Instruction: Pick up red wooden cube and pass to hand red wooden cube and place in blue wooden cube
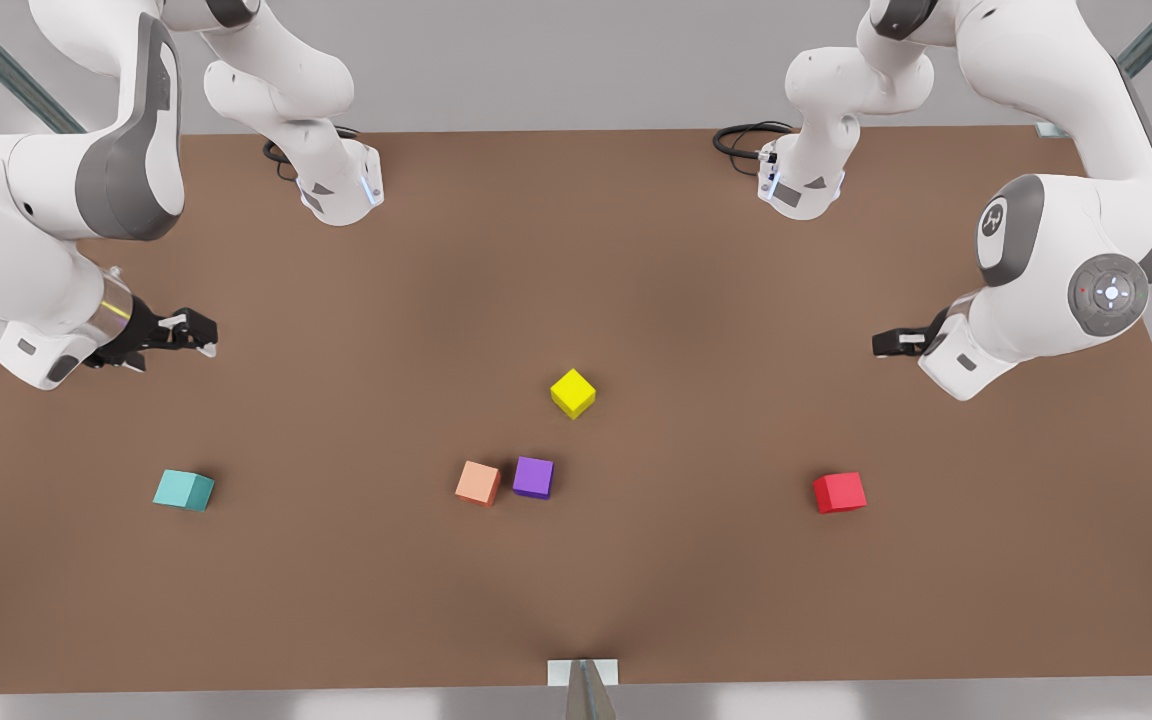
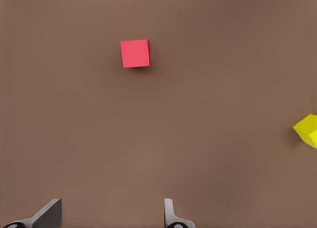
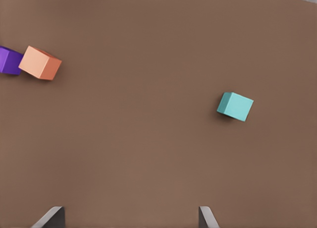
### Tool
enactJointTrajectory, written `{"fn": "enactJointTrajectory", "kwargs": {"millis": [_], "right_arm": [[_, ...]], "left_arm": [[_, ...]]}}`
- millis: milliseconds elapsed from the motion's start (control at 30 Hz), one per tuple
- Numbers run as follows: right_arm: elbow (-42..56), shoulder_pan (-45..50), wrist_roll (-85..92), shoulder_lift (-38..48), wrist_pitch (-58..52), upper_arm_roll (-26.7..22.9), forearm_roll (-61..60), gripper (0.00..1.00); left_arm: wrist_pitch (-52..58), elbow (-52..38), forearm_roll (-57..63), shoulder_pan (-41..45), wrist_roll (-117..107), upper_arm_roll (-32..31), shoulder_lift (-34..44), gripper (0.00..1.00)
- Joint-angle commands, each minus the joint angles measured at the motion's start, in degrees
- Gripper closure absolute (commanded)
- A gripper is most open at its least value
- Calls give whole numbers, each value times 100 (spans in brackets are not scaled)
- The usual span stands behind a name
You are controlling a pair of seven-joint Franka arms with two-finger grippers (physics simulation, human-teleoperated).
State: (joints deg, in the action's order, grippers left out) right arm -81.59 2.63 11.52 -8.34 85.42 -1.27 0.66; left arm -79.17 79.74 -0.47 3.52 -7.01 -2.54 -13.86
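The red wooden cube (image 1: 840,492) (image 2: 134,53) rests on the brown table toward the front view's right. My left gripper (image 1: 883,343) (image 2: 111,219) hovers above the table beyond it, open and holding nothing. The blue wooden cube (image 1: 183,490) (image 3: 235,106), teal in colour, lies toward the front view's left. Above and behind it my right gripper (image 1: 206,335) (image 3: 130,220) hangs open and empty. Both cubes sit apart from the grippers.
A yellow cube (image 1: 573,392) (image 2: 308,130) stands mid-table. A salmon-orange cube (image 1: 477,483) (image 3: 40,63) and a purple cube (image 1: 533,477) (image 3: 9,60) sit side by side nearer the front edge. Both arm bases (image 1: 341,185) (image 1: 801,185) are at the back.
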Motion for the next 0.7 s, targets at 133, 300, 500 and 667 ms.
{"fn": "enactJointTrajectory", "kwargs": {"millis": [133, 300, 500, 667], "right_arm": [[-85, -8, 378, -1, 115, 13, 74, 0], [-138, -8, 386, -19, 159, 13, 74, 0], [-138, -8, 386, -1, 159, 4, 74, 0], [-235, 0, 395, 104, 133, 4, 171, 0]], "left_arm": [[-589, -783, 12, -9, -178, -18, -1335, 0], [-2637, -1181, 47, -114, -643, -19, -2788, 0], [-3324, -442, 258, -123, -608, 43, -2797, 0], [-3447, -398, 266, -115, -608, 43, -3061, 0]]}}
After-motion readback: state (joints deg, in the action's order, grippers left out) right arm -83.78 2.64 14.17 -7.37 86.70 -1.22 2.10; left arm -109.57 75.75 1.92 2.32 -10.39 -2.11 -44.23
